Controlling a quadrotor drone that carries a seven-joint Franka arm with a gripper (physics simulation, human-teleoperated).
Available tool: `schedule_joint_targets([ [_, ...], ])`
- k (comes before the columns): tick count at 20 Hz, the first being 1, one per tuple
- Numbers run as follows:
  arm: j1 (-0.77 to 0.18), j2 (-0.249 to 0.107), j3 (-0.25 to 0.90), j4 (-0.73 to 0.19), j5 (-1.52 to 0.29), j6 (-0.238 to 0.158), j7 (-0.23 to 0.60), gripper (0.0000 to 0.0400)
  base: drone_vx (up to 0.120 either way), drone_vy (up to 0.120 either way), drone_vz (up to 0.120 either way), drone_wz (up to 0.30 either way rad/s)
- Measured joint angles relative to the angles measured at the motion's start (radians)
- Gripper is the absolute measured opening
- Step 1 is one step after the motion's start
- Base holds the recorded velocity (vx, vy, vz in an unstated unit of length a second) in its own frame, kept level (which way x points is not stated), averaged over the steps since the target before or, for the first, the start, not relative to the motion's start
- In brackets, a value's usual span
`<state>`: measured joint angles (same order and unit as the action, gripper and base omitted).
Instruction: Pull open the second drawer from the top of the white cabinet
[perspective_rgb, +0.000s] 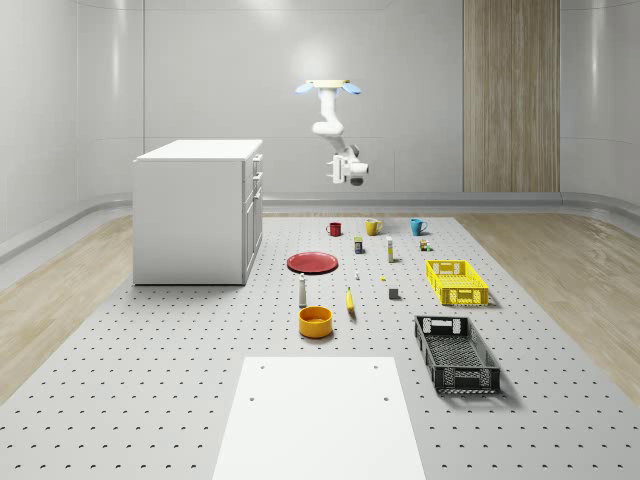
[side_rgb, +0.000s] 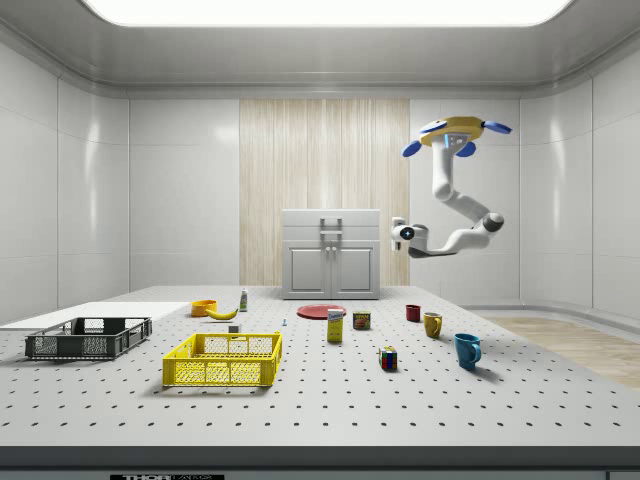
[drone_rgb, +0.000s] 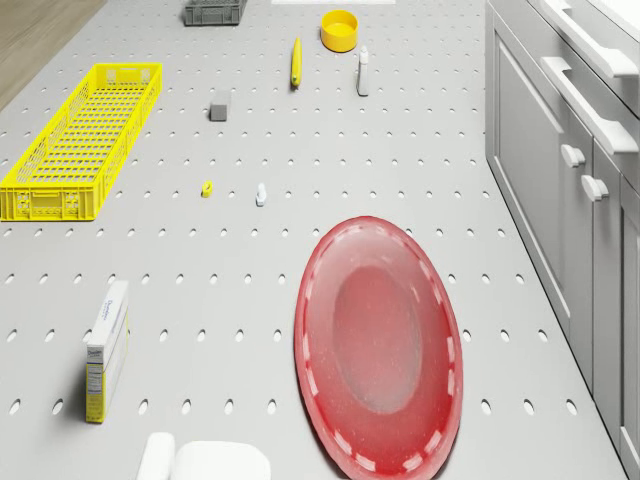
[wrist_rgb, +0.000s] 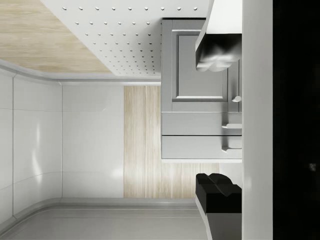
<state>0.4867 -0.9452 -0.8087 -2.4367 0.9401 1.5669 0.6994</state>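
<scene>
The white cabinet (perspective_rgb: 195, 210) stands on the perforated table, its front on the side facing the whole-scene view's right. Its second drawer (wrist_rgb: 197, 123) lies just under the top one and has a bar handle (drone_rgb: 590, 103). In the side view the same handle (side_rgb: 331, 236) sits at the front's middle. The drone (perspective_rgb: 328, 88) hovers high above the table, off the cabinet's front. Its arm hangs down and bends toward the cabinet. My gripper (perspective_rgb: 340, 170) is at about drawer height, well apart from the front. It is open (wrist_rgb: 218, 120), with nothing between its fingers (wrist_rgb: 217, 50).
A red plate (drone_rgb: 380, 345) lies on the table below the drone, close to the cabinet's front. Mugs (perspective_rgb: 372, 227), a yellow crate (perspective_rgb: 457, 282), a black crate (perspective_rgb: 456, 352), an orange bowl (perspective_rgb: 315, 321), a banana (perspective_rgb: 350, 300) and small items are spread to the whole-scene view's right.
</scene>
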Motion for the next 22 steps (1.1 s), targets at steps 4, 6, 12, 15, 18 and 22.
schedule_joint_targets([
  [4,0.019,-0.017,-0.008,-0.002,-0.012,0.016,0.010,0.0300,0.120,-0.020,0.000,0.000],
  [6,0.028,-0.025,-0.011,-0.003,-0.018,0.024,0.015,0.0300,0.120,0.000,0.000,0.000],
  [12,0.053,-0.049,-0.021,-0.006,-0.036,0.047,0.030,0.0300,0.120,-0.093,0.000,0.000],
  [15,0.064,-0.060,-0.026,-0.008,-0.045,0.058,0.037,0.0300,0.120,-0.120,0.000,0.000],
  [18,0.075,-0.071,-0.030,-0.009,-0.053,0.068,0.044,0.0300,0.120,-0.040,0.000,0.000],
  [22,0.089,-0.085,-0.035,-0.011,-0.064,0.081,0.052,0.0300,0.120,0.000,0.000,0.000],
])
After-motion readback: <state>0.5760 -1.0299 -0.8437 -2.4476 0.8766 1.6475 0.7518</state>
